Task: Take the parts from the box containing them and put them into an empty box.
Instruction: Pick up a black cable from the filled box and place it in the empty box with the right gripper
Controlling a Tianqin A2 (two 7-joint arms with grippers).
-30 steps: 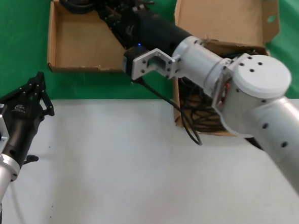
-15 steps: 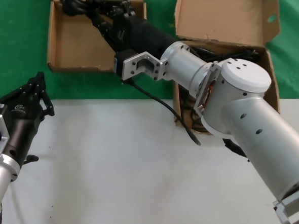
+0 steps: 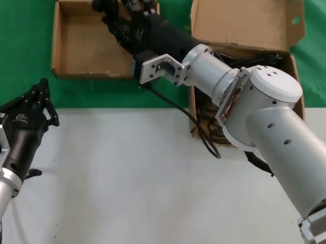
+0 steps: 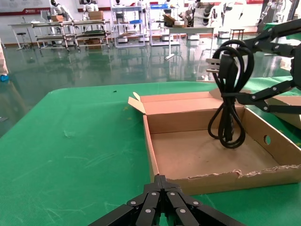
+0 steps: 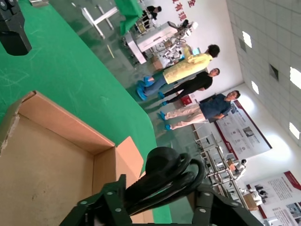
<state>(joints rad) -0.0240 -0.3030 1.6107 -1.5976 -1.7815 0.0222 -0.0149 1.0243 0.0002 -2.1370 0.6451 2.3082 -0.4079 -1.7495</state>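
A green mat covers the far part of the work surface and a pale grey tabletop (image 3: 126, 180) the near part; in the wrist views a large hall with shelving and standing people is seen behind. A coiled black power cord (image 4: 229, 94) is held hanging upright above the smaller cardboard box (image 3: 82, 45), its lower loop inside the walls but, as far as can be judged, not resting on the floor. The cord is between the fingers of the right gripper (image 3: 112, 8), which are opening around the middle of the coil; the bunched loops are seen between them in the right wrist view (image 5: 167, 181). The right arm is stretched across from the larger cardboard box (image 3: 252, 28), whose raised flap has an oval hole and in which more black cords (image 3: 218, 122) are partly visible under the arm. The left gripper (image 3: 34, 100) is parked over the tabletop's near left edge, its fingertips drawn together on nothing.
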